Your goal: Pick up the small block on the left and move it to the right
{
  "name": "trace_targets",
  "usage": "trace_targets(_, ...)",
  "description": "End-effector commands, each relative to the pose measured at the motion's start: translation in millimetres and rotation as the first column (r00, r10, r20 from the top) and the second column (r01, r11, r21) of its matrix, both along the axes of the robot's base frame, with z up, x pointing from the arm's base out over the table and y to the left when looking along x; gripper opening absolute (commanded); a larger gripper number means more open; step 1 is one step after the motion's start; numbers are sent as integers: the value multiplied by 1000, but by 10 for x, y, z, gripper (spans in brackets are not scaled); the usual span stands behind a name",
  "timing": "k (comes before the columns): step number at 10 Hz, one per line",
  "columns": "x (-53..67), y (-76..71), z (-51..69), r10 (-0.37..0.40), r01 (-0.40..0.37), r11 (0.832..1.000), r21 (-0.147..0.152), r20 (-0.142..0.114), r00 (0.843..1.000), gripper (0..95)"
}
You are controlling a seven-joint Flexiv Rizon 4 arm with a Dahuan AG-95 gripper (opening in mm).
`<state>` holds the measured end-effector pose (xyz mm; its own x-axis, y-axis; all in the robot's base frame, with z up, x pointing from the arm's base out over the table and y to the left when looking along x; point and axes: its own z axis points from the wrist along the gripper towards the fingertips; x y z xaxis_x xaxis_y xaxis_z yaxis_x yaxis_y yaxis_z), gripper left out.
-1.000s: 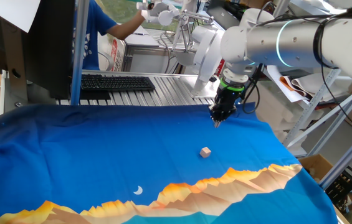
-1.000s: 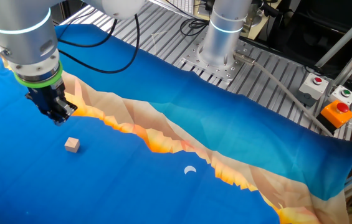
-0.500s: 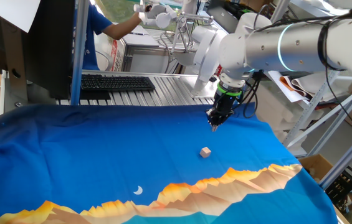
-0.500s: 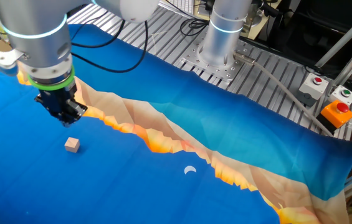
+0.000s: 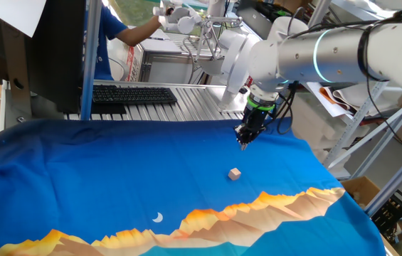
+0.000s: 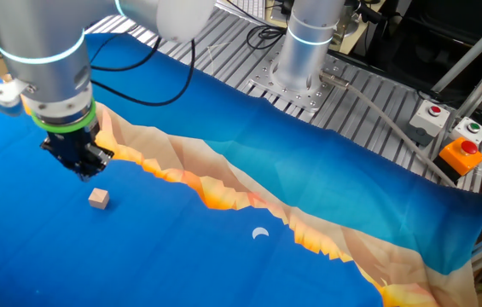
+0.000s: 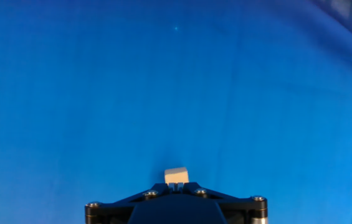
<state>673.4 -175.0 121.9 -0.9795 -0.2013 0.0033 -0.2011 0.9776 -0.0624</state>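
The small block [image 5: 235,173] is a tiny tan cube lying on the blue cloth [image 5: 115,171]. It also shows in the other fixed view [image 6: 97,199] and in the hand view [image 7: 176,175], just beyond my fingertips. My gripper [image 5: 243,144] hangs above the cloth, a little behind the block and apart from it. In the other fixed view the gripper [image 6: 85,175] is just above and left of the block. In the hand view the gripper [image 7: 176,185] has its fingers together with nothing between them.
A white crescent-moon print [image 5: 157,217] lies on the cloth near the orange mountain pattern, also in the other fixed view [image 6: 260,233]. A keyboard [image 5: 133,94] sits behind the cloth. The robot base [image 6: 309,51] and button boxes [image 6: 461,153] stand on the metal table.
The gripper has shifted slightly sideways and a little lower, ending closer over the block. The block has not moved.
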Motion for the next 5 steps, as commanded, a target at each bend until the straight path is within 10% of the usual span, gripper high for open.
trace_targets(1, 45, -3, -71, 19, -19, 1000, -3, 2, 1000, 0)
trace_targets(5, 100, -8, -292, 23, -24, 1000, 5, 13, 1000, 0)
